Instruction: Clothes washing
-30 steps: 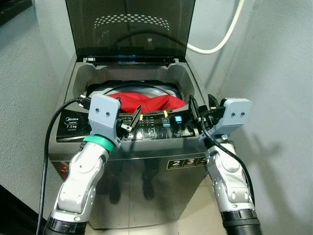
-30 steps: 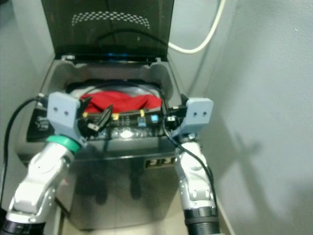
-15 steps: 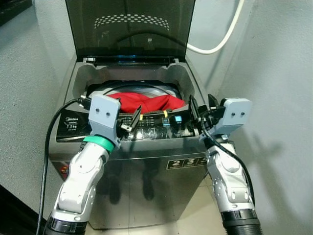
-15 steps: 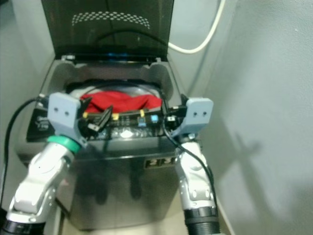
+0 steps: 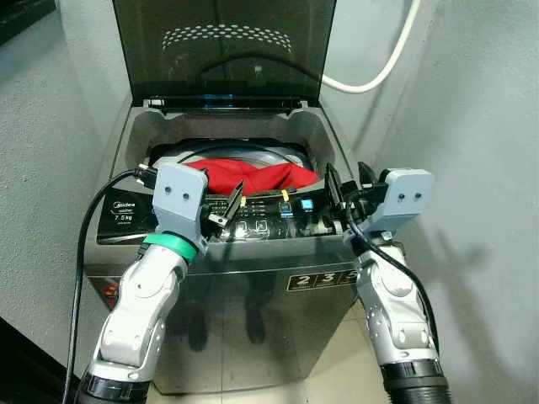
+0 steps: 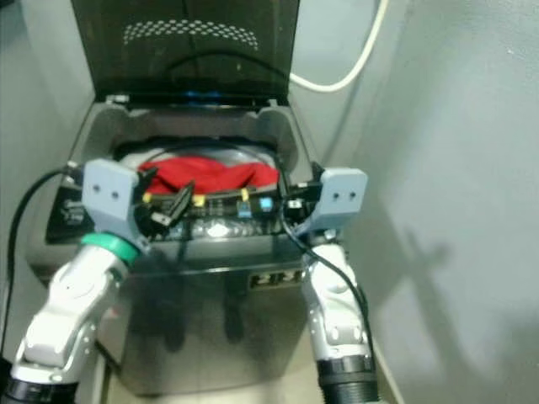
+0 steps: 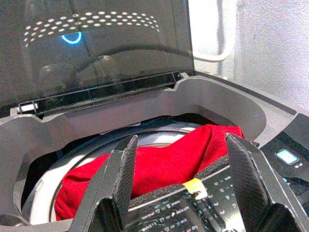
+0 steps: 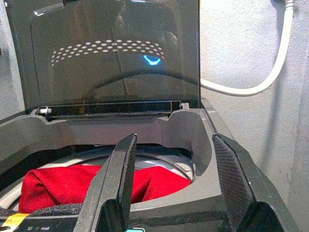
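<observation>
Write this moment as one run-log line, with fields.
washer lid: up | red cloth: in drum | left gripper: open, above panel | right gripper: open

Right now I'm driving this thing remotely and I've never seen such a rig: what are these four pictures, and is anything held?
The two wide pictures come from the robot's head, looking down at a top-loading washing machine with its lid raised. A red garment lies in the drum. The two close pictures look along each wrist's black fingers. The left claw and right claw hover over the control panel, both open and holding nothing. A white hose runs along the wall behind.
</observation>
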Tool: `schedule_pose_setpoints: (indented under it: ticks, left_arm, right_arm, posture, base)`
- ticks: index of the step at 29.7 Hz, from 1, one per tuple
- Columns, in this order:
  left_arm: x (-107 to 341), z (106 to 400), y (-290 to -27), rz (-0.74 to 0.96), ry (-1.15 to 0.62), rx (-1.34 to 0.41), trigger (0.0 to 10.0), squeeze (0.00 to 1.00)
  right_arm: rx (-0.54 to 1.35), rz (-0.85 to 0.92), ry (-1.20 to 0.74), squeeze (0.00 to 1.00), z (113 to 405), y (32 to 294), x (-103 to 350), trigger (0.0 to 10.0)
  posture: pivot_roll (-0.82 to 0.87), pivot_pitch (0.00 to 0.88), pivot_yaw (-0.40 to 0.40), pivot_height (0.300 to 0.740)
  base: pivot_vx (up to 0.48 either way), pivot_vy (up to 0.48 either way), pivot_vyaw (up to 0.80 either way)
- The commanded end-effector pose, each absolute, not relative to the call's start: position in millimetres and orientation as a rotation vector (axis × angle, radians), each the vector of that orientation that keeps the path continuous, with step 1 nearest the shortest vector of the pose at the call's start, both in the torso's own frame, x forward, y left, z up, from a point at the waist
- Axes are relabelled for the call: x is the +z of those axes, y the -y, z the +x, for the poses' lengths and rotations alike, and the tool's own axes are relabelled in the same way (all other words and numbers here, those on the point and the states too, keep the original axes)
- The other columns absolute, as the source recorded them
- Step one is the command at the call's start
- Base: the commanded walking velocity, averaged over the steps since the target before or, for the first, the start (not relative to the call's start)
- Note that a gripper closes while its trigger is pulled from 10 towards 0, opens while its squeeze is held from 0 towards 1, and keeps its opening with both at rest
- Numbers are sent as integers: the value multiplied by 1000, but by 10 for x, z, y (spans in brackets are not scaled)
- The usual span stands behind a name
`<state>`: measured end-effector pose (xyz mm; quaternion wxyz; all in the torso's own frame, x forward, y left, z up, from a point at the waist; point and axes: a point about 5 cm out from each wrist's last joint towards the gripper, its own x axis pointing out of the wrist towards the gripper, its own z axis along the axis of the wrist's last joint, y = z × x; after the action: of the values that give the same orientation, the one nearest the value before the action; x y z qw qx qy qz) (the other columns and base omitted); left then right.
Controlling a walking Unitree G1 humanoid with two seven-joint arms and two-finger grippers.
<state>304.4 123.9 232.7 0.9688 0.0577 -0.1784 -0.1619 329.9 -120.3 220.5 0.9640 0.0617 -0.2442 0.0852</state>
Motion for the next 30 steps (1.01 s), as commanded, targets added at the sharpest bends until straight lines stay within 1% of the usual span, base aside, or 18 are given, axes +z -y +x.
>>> schedule_pose_setpoints:
  ticks: [1,24,28,30]
  left_arm:
    - [2294,3050,-1232,123,350,-333,10000,0]
    - [2282,3051,-1233,122,343,-332,10000,0]
    - [2197,3048,-1225,126,293,-347,10000,0]
    - [2100,3020,-1205,149,254,-378,10000,0]
  right_arm:
    - [173,112,476,0,3290,1205,2160,10000]
    - [167,104,469,0,3296,1206,2150,10000]
    - [147,112,434,0,3314,1243,2068,10000]
    - [124,78,364,0,3320,1313,1861,10000]
  posture:
    - [23,22,17,740]
    - [23,23,17,740]
    - [23,22,17,740]
    - [25,21,14,740]
  base:
    - [0,0,0]
    - [0,0,0]
    - [0,0,0]
    - [0,0,0]
